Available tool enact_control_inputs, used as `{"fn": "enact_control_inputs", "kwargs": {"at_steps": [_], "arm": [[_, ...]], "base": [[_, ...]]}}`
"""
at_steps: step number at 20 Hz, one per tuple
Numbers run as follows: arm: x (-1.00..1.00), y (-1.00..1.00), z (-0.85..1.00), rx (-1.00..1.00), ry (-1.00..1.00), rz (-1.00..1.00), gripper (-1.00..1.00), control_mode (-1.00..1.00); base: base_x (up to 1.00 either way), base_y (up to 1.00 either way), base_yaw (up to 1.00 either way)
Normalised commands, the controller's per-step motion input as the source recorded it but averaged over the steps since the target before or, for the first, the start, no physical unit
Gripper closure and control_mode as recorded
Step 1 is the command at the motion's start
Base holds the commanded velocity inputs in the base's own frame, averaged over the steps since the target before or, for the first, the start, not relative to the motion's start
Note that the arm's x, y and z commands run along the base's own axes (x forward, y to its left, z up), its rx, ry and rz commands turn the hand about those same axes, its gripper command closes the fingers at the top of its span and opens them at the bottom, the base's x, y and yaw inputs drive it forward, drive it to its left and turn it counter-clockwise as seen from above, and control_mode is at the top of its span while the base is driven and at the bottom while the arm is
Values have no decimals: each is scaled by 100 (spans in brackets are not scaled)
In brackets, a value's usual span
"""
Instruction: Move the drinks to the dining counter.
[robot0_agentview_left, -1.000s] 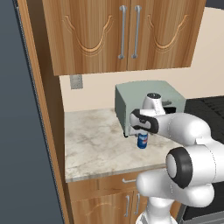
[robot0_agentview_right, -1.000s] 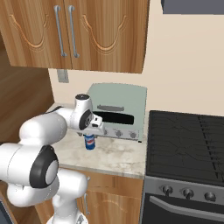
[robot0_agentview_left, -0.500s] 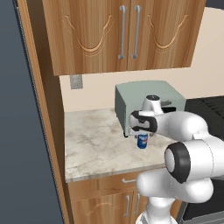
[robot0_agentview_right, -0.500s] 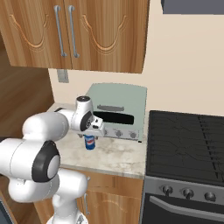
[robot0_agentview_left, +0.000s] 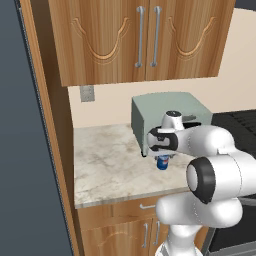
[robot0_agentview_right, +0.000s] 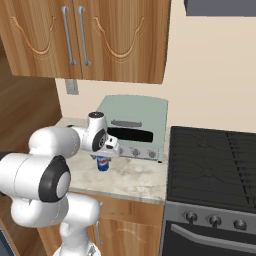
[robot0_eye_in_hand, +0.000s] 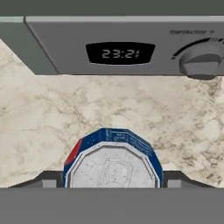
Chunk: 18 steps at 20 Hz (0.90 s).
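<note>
Blue soda can (robot0_eye_in_hand: 113, 159) sits low in frame between the gripper's (robot0_eye_in_hand: 113, 179) spread jaws, nothing delivered yet.

- Short blue soda can (robot0_agentview_left: 162, 162) (robot0_agentview_right: 102, 163) (robot0_eye_in_hand: 113, 158) with a silver top stands upright at centre of the left base view, low centre of the hand view, on marble.

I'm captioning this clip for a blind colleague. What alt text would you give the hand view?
Looking straight down on a blue soda can with a silver top, standing on a beige veined marble worktop, with a dark finger tip at each side of it. Beyond it runs the grey toaster oven front, with a digital clock and a round knob.
</note>
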Motion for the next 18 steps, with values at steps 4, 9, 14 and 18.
{"fn": "enact_control_inputs", "kwargs": {"at_steps": [4,9,14,18], "arm": [[1,0,0,0,0,0,100,-100],[0,-4,0,0,0,0,100,-100],[-43,-31,15,0,0,-2,100,-100],[-71,-9,44,-2,-4,-10,100,-100]], "base": [[0,0,0],[0,0,0],[0,0,0],[0,0,0]]}}
